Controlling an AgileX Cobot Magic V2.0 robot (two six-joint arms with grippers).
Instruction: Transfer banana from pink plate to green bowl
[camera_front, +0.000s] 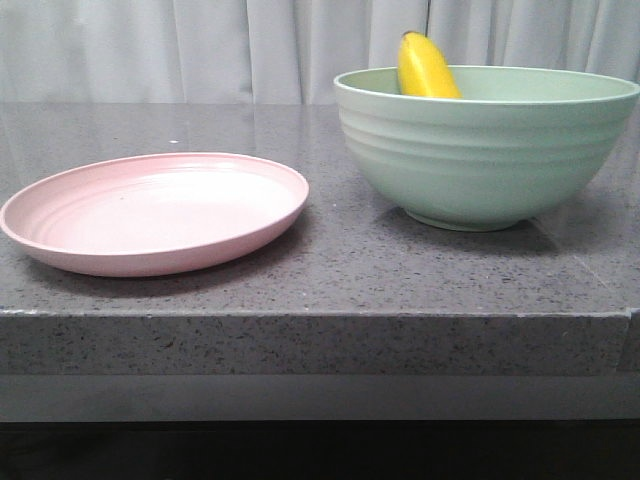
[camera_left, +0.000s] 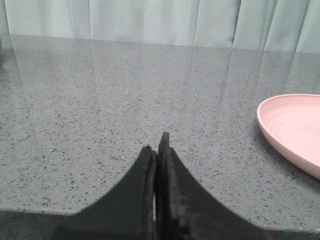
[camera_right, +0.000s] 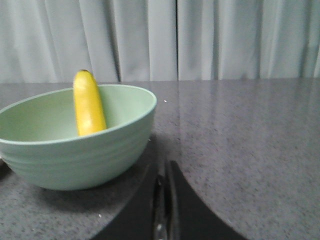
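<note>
The yellow banana (camera_front: 427, 68) leans inside the pale green ribbed bowl (camera_front: 480, 150) at the right of the table, its dark tip above the rim. It also shows in the right wrist view (camera_right: 89, 105), standing in the green bowl (camera_right: 75, 155). The pink plate (camera_front: 150, 215) lies at the left with nothing on it; its edge shows in the left wrist view (camera_left: 292, 130). My left gripper (camera_left: 156, 142) is shut and empty, low over the table, apart from the plate. My right gripper (camera_right: 164, 167) is shut and empty beside the bowl. Neither gripper shows in the front view.
The table is a grey speckled stone slab (camera_front: 330, 270) with a thick front edge (camera_front: 320, 340). Pale curtains (camera_front: 200, 50) hang behind it.
</note>
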